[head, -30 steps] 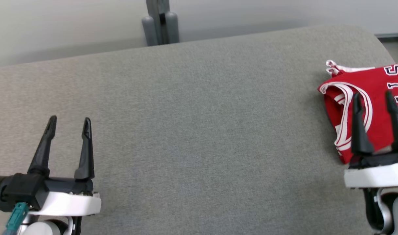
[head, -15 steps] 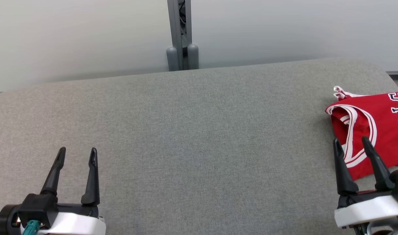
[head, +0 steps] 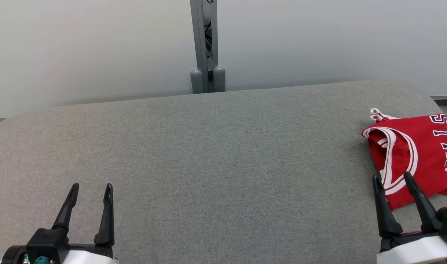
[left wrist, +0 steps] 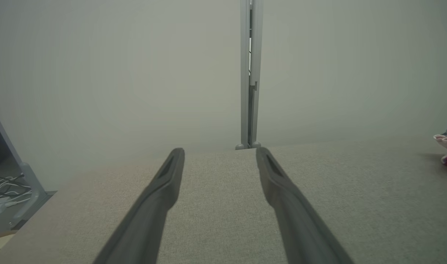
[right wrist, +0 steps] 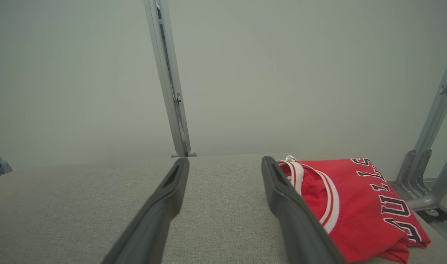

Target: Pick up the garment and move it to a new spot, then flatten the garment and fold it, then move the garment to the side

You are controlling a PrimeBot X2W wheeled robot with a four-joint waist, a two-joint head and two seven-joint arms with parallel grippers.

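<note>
Garment point(head: 410, 154) – a red sleeveless jersey of knit fabric with white-and-red striped trim and dark, white-outlined lettering. It lies against the right edge of the grey fabric-covered table point(head: 208, 146), toward the far right corner.

**Gripper state.** The left gripper point(head: 92, 186) sits near the near left corner with its fingers spread and nothing between them. The right gripper point(head: 391, 176) has its fingers equally spread and empty. Its tips are held well above the table, clear of the garment point(right wrist: 355, 205). They do not brush the cloth.

**Step in hand (judged).** The garment already lies compact at the side, so the placement appears done and the arm remains to be cleared.
- Keep the right gripper raised while drawing it toward the near edge.
- Keep the fingers spread.
- Avoid any low sideways sweep, which could drag the top layer open.

**Garment condition.** The layers are doubled over, with the striped armhole or neck trim on the left side and the lettering running along the right. The near corner is slightly rumpled and the outline is not fully square.
</note>
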